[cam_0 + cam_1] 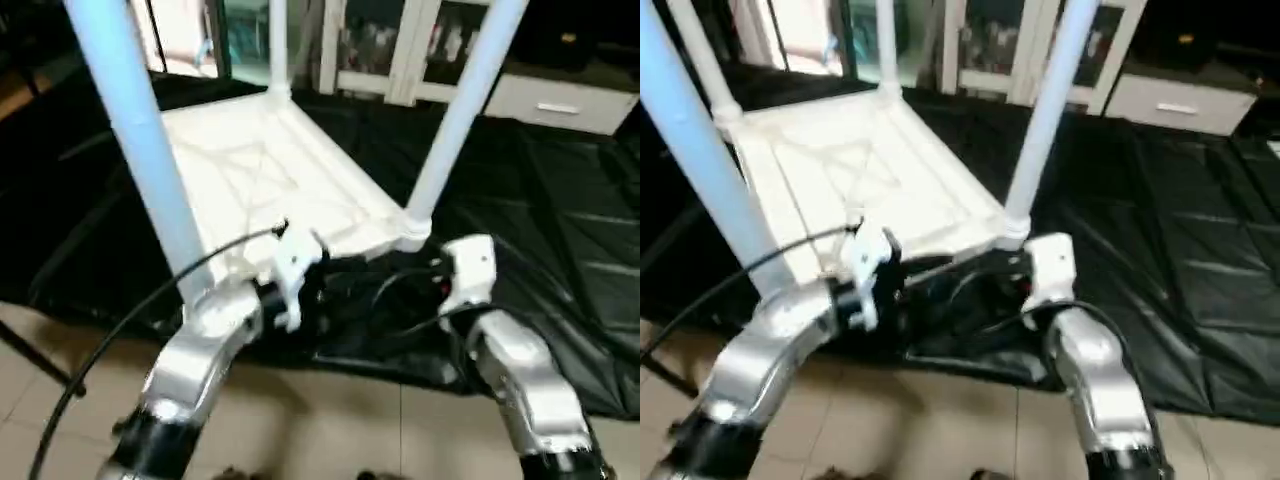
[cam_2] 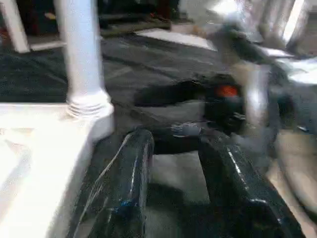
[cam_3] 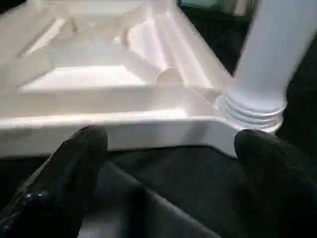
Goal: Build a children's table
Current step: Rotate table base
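The children's table (image 1: pixel 270 180) is lying upside down on the black-sheeted work table (image 1: pixel 560 230), ribbed underside facing up, its legs (image 1: pixel 140 150) standing upright, long axes vertical. Near its front rim, the left gripper (image 2: pixel 173 168) is hanging parted and empty; the right gripper (image 3: pixel 168 173) is gaping wide, grasping nothing.

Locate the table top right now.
In the left eye view, the table top lies upside down on the black sheet, legs up, just beyond both grippers.

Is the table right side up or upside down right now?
Upside down. The table top lies on the black sheet with its ribbed underside facing up, and the legs rise from its corners.
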